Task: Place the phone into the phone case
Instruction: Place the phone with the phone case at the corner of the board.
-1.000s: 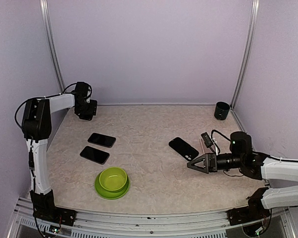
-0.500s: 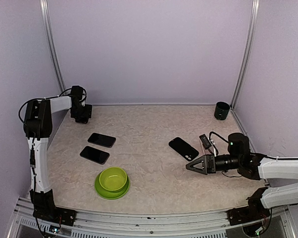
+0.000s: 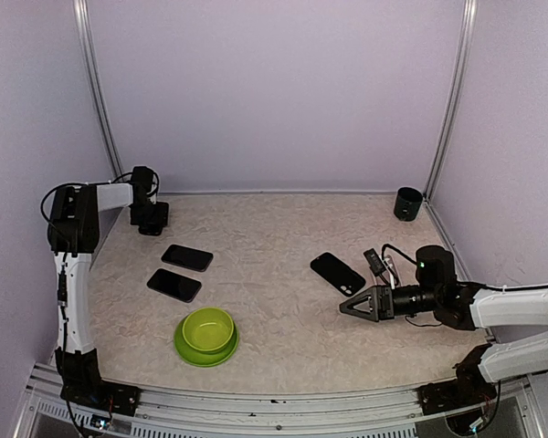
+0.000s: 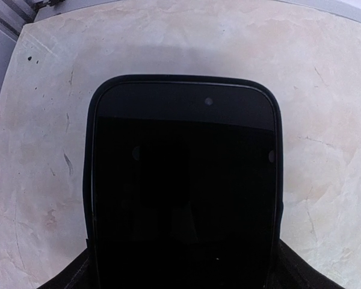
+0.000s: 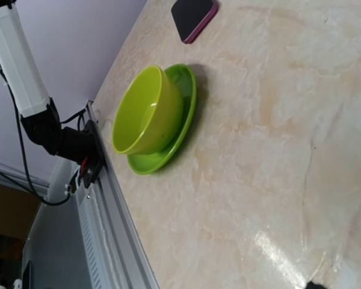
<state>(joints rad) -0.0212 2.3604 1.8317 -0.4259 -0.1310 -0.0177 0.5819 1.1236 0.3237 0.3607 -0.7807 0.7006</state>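
A black phone [image 4: 183, 180] with a raised dark rim fills the left wrist view, reaching out over the table's back left corner. My left gripper [image 3: 152, 222] is shut on it across its width, low over that corner. Two dark phones lie left of centre, one [image 3: 187, 257] behind the other [image 3: 174, 285]. In the right wrist view one dark slab with a pink edge [image 5: 193, 16] lies beyond the bowl. I cannot tell which piece is the phone case. A third dark phone [image 3: 338, 273] lies just beyond my right gripper [image 3: 349, 307], which stands open and holds nothing, well above the table.
A green bowl on a green saucer [image 3: 206, 334] [image 5: 150, 114] stands near the front left. A black cup [image 3: 407, 203] stands at the back right corner. A metal rail [image 5: 111, 241] runs along the table's near edge. Purple walls close in three sides.
My left gripper has moved left and lower toward the back left corner with the phone in it. My right gripper has crept a little to the left.
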